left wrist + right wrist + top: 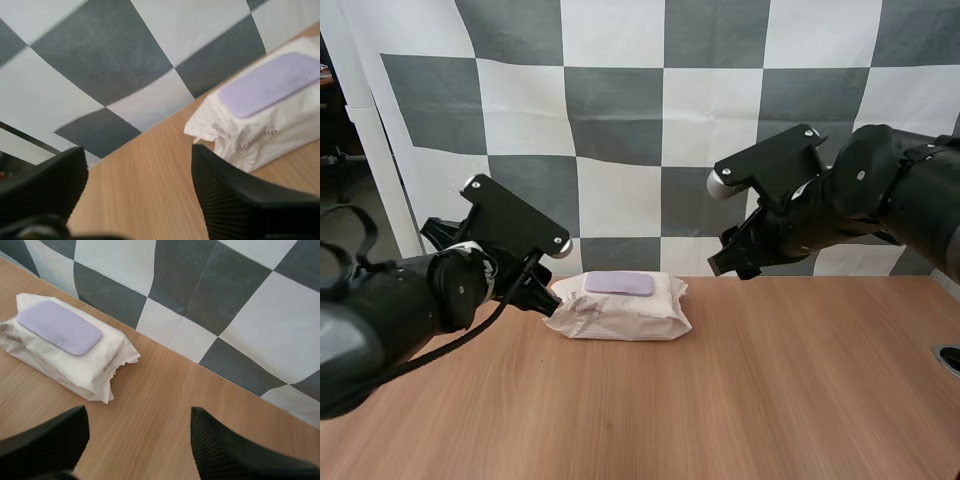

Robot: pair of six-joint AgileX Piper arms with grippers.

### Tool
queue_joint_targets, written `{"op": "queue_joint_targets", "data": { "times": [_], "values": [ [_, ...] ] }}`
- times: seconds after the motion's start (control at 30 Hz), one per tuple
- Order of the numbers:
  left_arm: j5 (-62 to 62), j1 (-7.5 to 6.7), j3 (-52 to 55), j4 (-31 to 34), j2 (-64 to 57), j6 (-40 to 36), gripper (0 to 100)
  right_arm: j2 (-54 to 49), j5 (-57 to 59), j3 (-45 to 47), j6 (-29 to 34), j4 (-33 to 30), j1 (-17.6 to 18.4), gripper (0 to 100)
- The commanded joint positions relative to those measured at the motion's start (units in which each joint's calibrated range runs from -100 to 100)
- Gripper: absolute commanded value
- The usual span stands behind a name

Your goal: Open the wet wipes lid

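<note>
Left end effector (136, 162) and right end effector (139, 417) are hanging open, gripping nothing; the wet wipes lid (619, 284) is lying shut, untouched.

Faint grey lettering runs along the side of the wet wipes pack (260, 135) — only some of it readable.

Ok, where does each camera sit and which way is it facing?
High view: behind and above the bases, facing forward and down; left fingers by the wet wipes pack, right fingers raised to its right.
Left wrist view: on the left arm, past its open fingers to the pack's end.
Right wrist view: on the right arm, past its open fingers down onto the pack.
Shared: all show the purple lid.
</note>
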Motion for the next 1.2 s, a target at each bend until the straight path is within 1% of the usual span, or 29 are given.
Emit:
{"op": "queue_joint_targets", "data": {
  "times": [0.0, 0.13, 0.33, 0.4, 0.47, 0.53, 0.63, 0.7, 0.73, 0.8, 0.83, 0.9, 0.93, 1.0, 1.03, 1.1, 1.17],
  "values": [
    [-3.9, 0.03, 0.0, 0.1, 18.8, 2.8, 100, 1.1, -3.4, -0.1, -0.4, 0.0, 0.0, 100],
    [-12.0, 0.03, 0.0, 0.2, 26.7, 5.9, 100, 1.1, -6.2, -0.1, -1.1, 0.0, 0.0, 100],
    [-23.2, 0.03, 0.0, 5.4, 37.8, 5.9, 100, 1.1, -7.6, -0.1, -2.1, 0.0, 0.0, 100],
    [-25.3, 0.03, 0.0, 7.0, 39.5, 5.3, 100, 1.2, -8.1, -0.1, -2.3, 0.0, 0.0, 100],
    [-26.2, 0.03, 0.0, 12.1, 40.5, 0.5, 100, 1.3, -8.3, -0.1, -2.3, 0.0, 0.0, 100],
    [-26.2, 0.03, 0.0, 20.5, 40.5, -6.8, 100, 1.6, -9.0, -0.1, -2.3, 0.0, 0.0, 100],
    [-26.9, 0.03, 0.0, 34.6, 40.5, -20.8, 100, 2.5, -9.0, -0.1, -2.3, 0.0, 0.0, 100],
    [-28.0, 0.03, 0.0, 45.0, 40.5, -31.8, 100, 2.8, -9.0, -0.1, -2.3, 0.1, 0.0, 100],
    [-28.8, 0.03, 0.0, 48.7, 40.5, -36.2, 100, 2.9, -8.8, -0.1, -2.3, 0.5, 0.0, 100],
    [-32.4, 0.31, 0.0, 57.7, 40.5, -47.0, 100, 2.9, -8.8, -0.1, -2.3, 0.9, 0.0, 100],
    [-34.5, 0.58, 0.0, 60.9, 40.5, -52.0, 100, 2.9, -8.6, -0.1, -2.3, 1.0, 0.0, 100],
    [-39.7, 1.53, 0.0, 67.7, 40.5, -60.1, 100, 2.9, -8.3, -0.1, -2.3, 1.0, 0.0, 100],
    [-42.0, 2.16, 0.0, 70.8, 40.5, -62.7, 100, 2.9, -8.1, -0.1, -2.3, 1.0, 0.0, 100],
    [-46.8, 3.59, -0.6, 74.7, 40.5, -67.9, 100, 2.9, -7.5, -0.1, -2.3, 1.0, 0.0, 100],
    [-48.4, 4.34, -0.9, 76.1, 40.5, -69.1, 100, 2.9, -7.5, -0.1, -2.3, 1.0, 0.0, 100],
    [-51.4, 5.4, -1.8, 78.5, 40.5, -69.7, 100, 2.9, -7.3, -0.1, -2.3, 1.1, 0.0, 100],
    [-53.0, 5.65, -2.1, 82.3, 40.5, -69.7, 100, 2.9, -7.3, -0.1, -2.3, 1.4, 0.0, 100]
  ]
}}
